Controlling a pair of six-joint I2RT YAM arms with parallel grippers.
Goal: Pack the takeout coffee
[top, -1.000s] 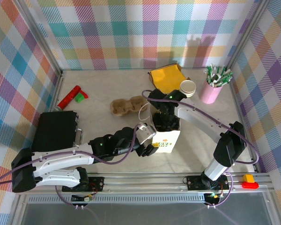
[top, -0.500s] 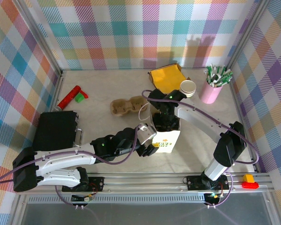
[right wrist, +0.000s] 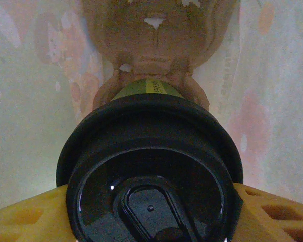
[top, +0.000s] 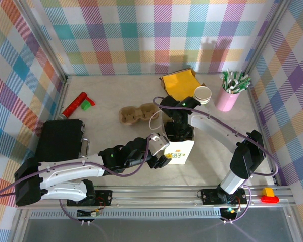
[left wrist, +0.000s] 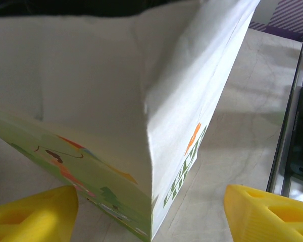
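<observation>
Takeout coffee (right wrist: 151, 171) clamped by right hand (right wrist: 150, 214), held deep inside paper bag (left wrist: 91, 75) at pulp carrier (right wrist: 154, 50), for seating. Left hand (left wrist: 151, 214) set wide open astride bag corner, likely as brace.

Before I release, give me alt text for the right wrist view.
The takeout coffee, black lid toward the camera, sits between the right pincer's yellow fingers, which touch it on both sides. Below it lies a brown pulp carrier, with pale paper bag walls around.
</observation>
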